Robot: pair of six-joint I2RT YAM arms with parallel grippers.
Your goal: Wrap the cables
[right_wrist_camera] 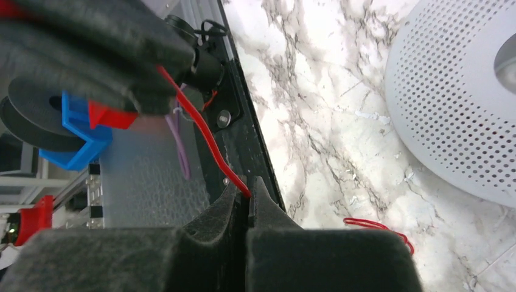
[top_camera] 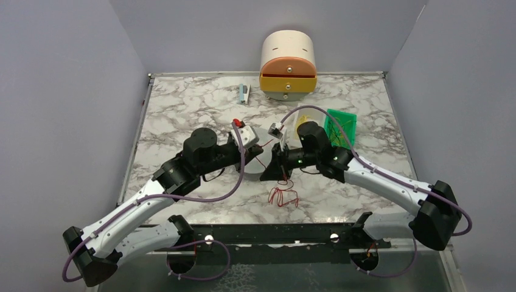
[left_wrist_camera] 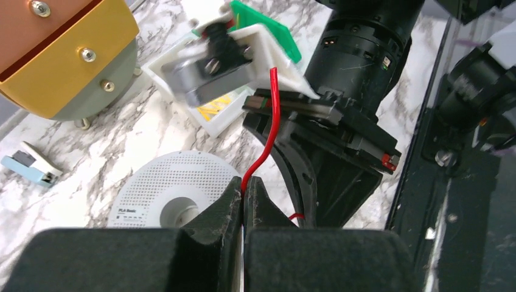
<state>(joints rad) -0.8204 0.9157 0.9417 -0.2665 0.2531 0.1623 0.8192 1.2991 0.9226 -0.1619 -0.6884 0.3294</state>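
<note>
A thin red cable (left_wrist_camera: 268, 140) is pinched in my shut left gripper (left_wrist_camera: 244, 185) and rises past the right arm's wrist. My right gripper (right_wrist_camera: 248, 193) is shut on the same red cable (right_wrist_camera: 204, 131), which runs taut up to the left gripper's black fingers (right_wrist_camera: 115, 55). In the top view the two grippers, left (top_camera: 255, 152) and right (top_camera: 274, 167), meet tip to tip at the table's middle. The rest of the cable lies in loose red loops (top_camera: 283, 196) on the marble just in front, and it also shows in the right wrist view (right_wrist_camera: 377, 226).
A white perforated spool disc (left_wrist_camera: 176, 185) (right_wrist_camera: 462, 103) lies flat under the grippers. A green open box (top_camera: 341, 125) stands to the right. A round drawer unit (top_camera: 288, 64) and a small blue-white clip (top_camera: 244, 93) sit at the back. A black rail (top_camera: 274, 234) edges the front.
</note>
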